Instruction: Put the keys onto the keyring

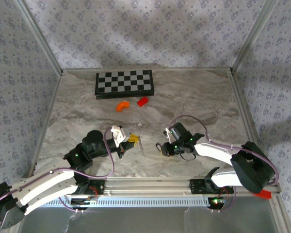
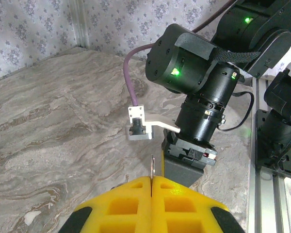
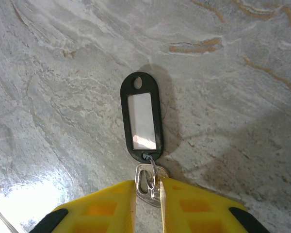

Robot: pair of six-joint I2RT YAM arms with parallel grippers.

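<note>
The keys (image 3: 141, 116) are a black oblong tag with a pale centre, lying flat on the marble. A small wire loop joins the tag to a silver key head (image 3: 146, 180). My right gripper (image 3: 149, 184) is closing on that key head, with a yellow finger on each side. My left gripper (image 2: 152, 178) is shut on the keyring (image 2: 153, 166), a thin silvery piece seen edge-on and sticking up from the closed yellow fingertips. In the top view the left gripper (image 1: 132, 140) holds the keyring (image 1: 139, 143) a short way left of the right gripper (image 1: 161, 147).
A checkerboard (image 1: 125, 83) lies at the back of the table, with a curved orange piece (image 1: 122, 105) and a red block (image 1: 142, 101) in front of it. The right arm's wrist (image 2: 199, 82) looms close ahead of my left fingers. A metal rail (image 1: 150, 184) runs along the near edge.
</note>
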